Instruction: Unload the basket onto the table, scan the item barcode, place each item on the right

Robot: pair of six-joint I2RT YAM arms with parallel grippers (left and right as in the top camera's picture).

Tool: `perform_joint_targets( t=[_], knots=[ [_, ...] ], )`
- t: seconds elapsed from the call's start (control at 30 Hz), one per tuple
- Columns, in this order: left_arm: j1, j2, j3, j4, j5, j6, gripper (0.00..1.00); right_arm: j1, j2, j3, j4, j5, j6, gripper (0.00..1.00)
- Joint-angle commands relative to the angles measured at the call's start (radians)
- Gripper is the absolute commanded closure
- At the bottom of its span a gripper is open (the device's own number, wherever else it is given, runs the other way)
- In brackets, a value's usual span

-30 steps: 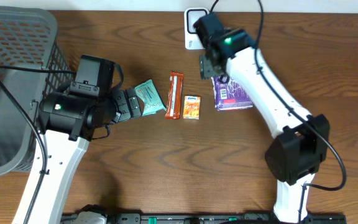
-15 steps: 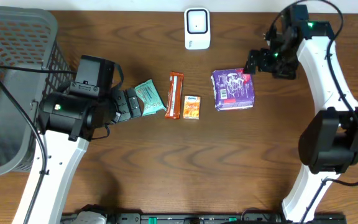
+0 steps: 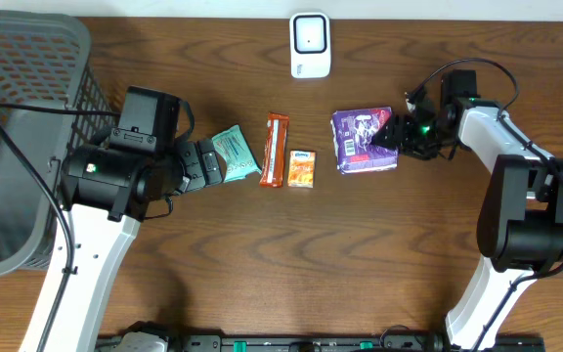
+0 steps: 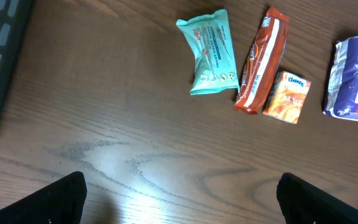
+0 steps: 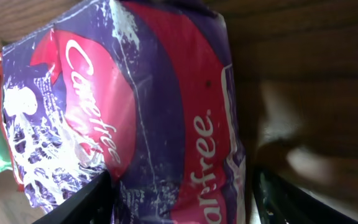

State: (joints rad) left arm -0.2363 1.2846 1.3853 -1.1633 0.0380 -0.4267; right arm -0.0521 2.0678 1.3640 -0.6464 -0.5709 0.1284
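Observation:
A purple and red pack [image 3: 365, 140] lies flat on the table right of centre; the right wrist view shows it close up [image 5: 148, 112]. My right gripper [image 3: 391, 134] is low at the pack's right end, open, with one finger over the pack [image 5: 179, 199] and the other just past its right edge. One finger [image 5: 92, 199] touches the wrapper and a small gap shows at the other. The white scanner [image 3: 310, 44] stands at the back edge. My left gripper [image 3: 213, 161] hovers open and empty [image 4: 182, 199] beside a teal packet [image 3: 233, 154]. No barcode on the pack is readable from the right wrist.
An orange snack bar [image 3: 277, 149] and a small orange tissue box [image 3: 302, 168] lie between the teal packet and the purple pack. A dark mesh basket [image 3: 18, 127] fills the left side. In the left wrist view the purple pack [image 4: 356, 87] shows a barcode.
My right arm swung from the scanner out to the right, then came down onto the purple pack's right end with its jaws narrowing. The left arm has not moved.

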Motion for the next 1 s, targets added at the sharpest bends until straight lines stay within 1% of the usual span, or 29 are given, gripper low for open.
perform_joint_targets(
  t=[0.0,0.03,0.07,0.1,0.17,0.23,0.27,0.33,0.43,0.47,0.53,0.63,0.7,0.8,0.87,0.97],
  knots=[
    [0.002,-0.002,0.005,-0.003,-0.013,-0.005,0.02,0.024,-0.006,-0.040,0.020,-0.002,0.028,0.53],
    [0.002,-0.002,0.005,-0.003,-0.013,-0.005,0.02,0.031,-0.006,-0.042,0.019,0.028,0.028,0.75],
    [0.002,-0.002,0.005,-0.003,-0.013,-0.005,0.02,0.034,-0.006,-0.042,0.018,0.043,0.028,0.91],
    [0.002,-0.002,0.005,-0.003,-0.013,-0.005,0.02,0.036,-0.011,-0.040,0.017,0.045,0.031,0.99],
    [0.002,-0.002,0.005,-0.003,-0.013,-0.005,0.02,0.035,-0.026,-0.022,-0.004,0.046,0.077,0.99],
    [0.002,-0.002,0.005,-0.003,-0.013,-0.005,0.02,0.026,-0.066,0.027,-0.046,0.055,0.088,0.99],
    [0.002,-0.002,0.005,-0.003,-0.013,-0.005,0.02,0.023,-0.092,0.056,-0.066,0.083,0.087,0.99],
    [0.002,-0.002,0.005,-0.003,-0.013,-0.005,0.02,0.027,-0.142,0.113,-0.127,0.205,0.088,0.99],
    [0.002,-0.002,0.005,-0.003,-0.013,-0.005,0.02,0.065,-0.222,0.195,-0.261,0.552,0.124,0.99],
    [0.002,-0.002,0.005,-0.003,-0.013,-0.005,0.02,0.088,-0.249,0.214,-0.314,0.715,0.165,0.99],
    [0.002,-0.002,0.005,-0.003,-0.013,-0.005,0.02,0.135,-0.277,0.222,-0.383,0.948,0.217,0.99],
    [0.002,-0.002,0.005,-0.003,-0.013,-0.005,0.02,0.238,-0.276,0.212,-0.499,1.329,0.383,0.99],
    [0.002,-0.002,0.005,-0.003,-0.013,-0.005,0.02,0.306,-0.246,0.178,-0.512,1.488,0.458,0.99],
    [0.002,-0.002,0.005,-0.003,-0.013,-0.005,0.02,0.346,-0.181,0.172,-0.504,1.503,0.463,0.99],
    [0.002,0.000,0.005,-0.003,-0.013,-0.005,0.02,0.376,-0.101,0.172,-0.479,1.483,0.462,0.98],
    [0.002,0.000,0.005,-0.003,-0.013,-0.005,0.02,0.419,-0.024,0.172,-0.424,1.392,0.455,0.92]
  ],
)
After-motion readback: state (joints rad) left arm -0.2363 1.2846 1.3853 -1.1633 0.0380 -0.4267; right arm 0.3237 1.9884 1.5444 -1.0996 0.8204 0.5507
